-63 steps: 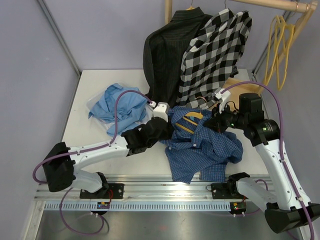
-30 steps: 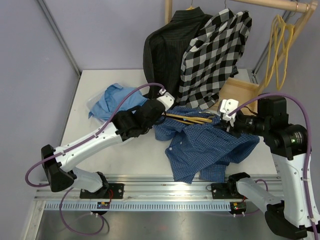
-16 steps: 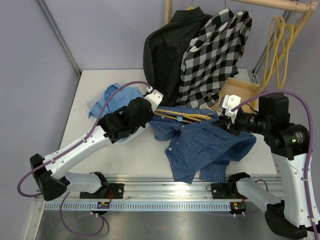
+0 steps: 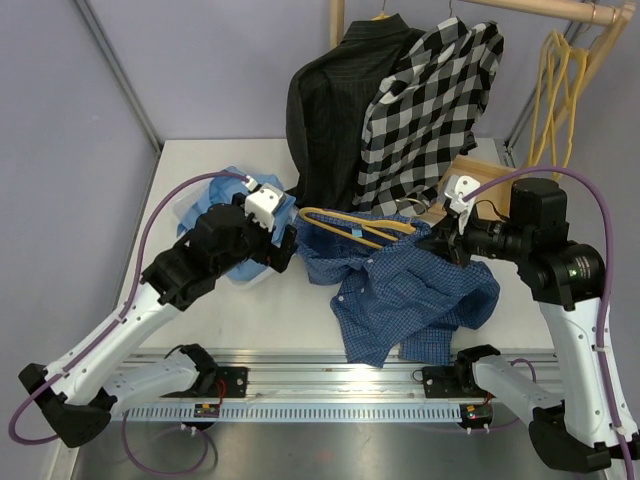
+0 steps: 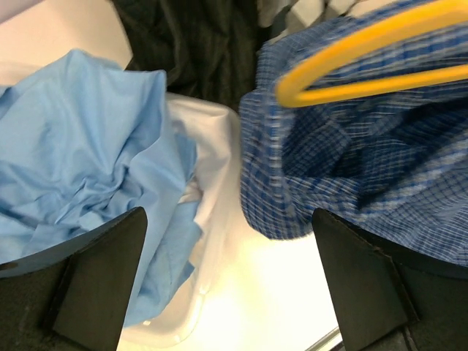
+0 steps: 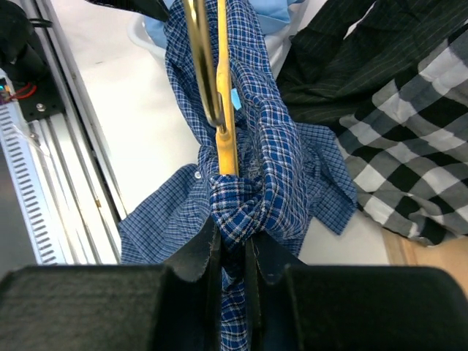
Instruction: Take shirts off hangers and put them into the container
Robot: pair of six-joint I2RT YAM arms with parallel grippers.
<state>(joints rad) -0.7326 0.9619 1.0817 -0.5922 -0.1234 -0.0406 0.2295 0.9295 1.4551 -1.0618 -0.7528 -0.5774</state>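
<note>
Left tool (image 5: 229,227) wide open, empty; right tool (image 6: 232,238) pinching dark blue shirt (image 6: 274,164) at hanger (image 6: 227,139) end.

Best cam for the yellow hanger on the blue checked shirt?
Top external: the yellow hanger shows nearly whole atop the dark blue checked shirt. Left wrist catches only its rounded end; right wrist sees it end-on, running into bunched cloth.

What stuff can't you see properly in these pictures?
- Basket: in the top view it is nearly all covered by the light blue shirt. Whatever lies underneath is hidden.
- Hanger: in the top and right wrist views, its right end is wrapped in the blue checked shirt.
- Right hand: in the top view, bunched cloth hides its fingertips.
- Black shirt and big-check shirt: in the top view, the upper edge cuts off their hanger tops.
</note>
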